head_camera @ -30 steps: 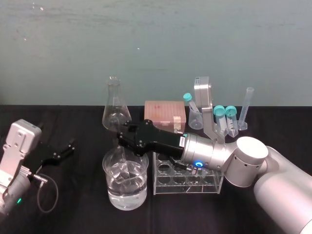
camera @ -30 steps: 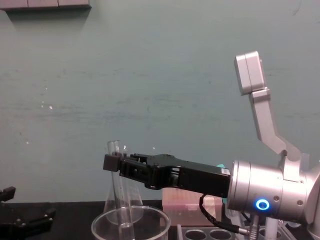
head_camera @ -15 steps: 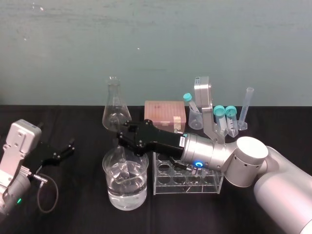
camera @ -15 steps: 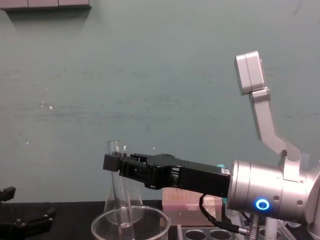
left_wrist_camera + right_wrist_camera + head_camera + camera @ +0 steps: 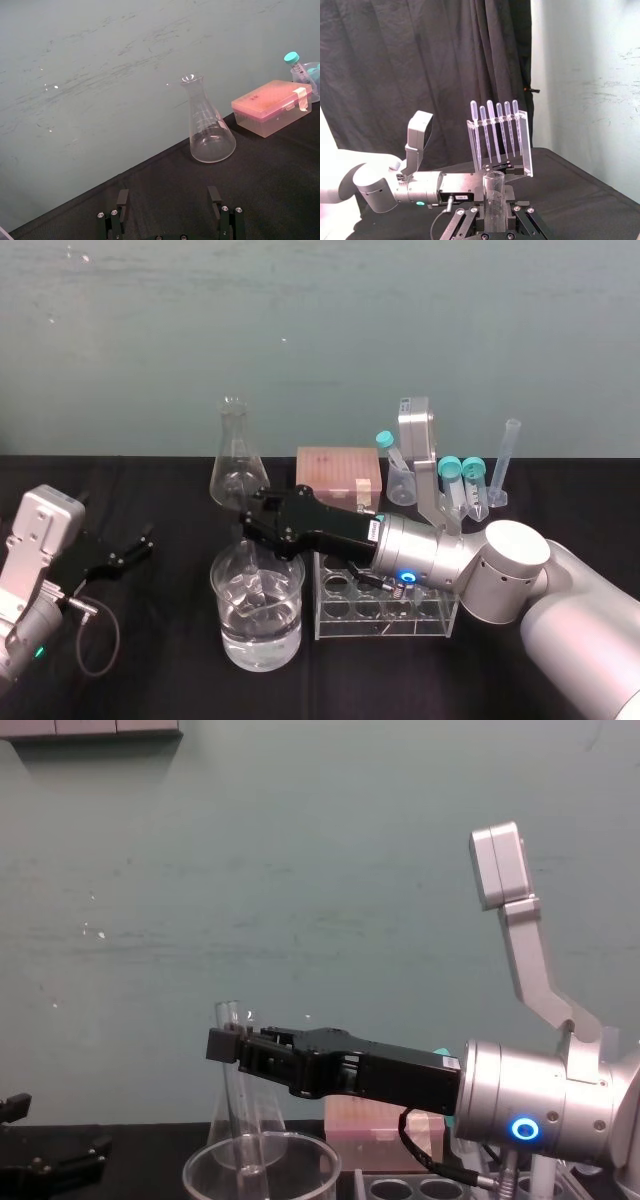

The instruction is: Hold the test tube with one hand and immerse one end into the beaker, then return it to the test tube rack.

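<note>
One long, slim clear glass test tube (image 5: 237, 1105) stands nearly upright, flared lip up, its round end down inside the wide clear glass beaker (image 5: 222, 590). I judge this is the dip itself, though I cannot tell whether the tip breaks the water. The right gripper (image 5: 228, 1048) pinches it just under the lip, black fingers (image 5: 465, 222) pressed on the glass, leaving the lower length free to go in. At the beaker's 3 o'clock, just beside it, the pale translucent plastic test tube rack (image 5: 385, 625) offers open holes for the return. At 9 o'clock, well apart, the left gripper (image 5: 122, 554) idles low over the black counter (image 5: 160, 660), fingers spread.
</note>
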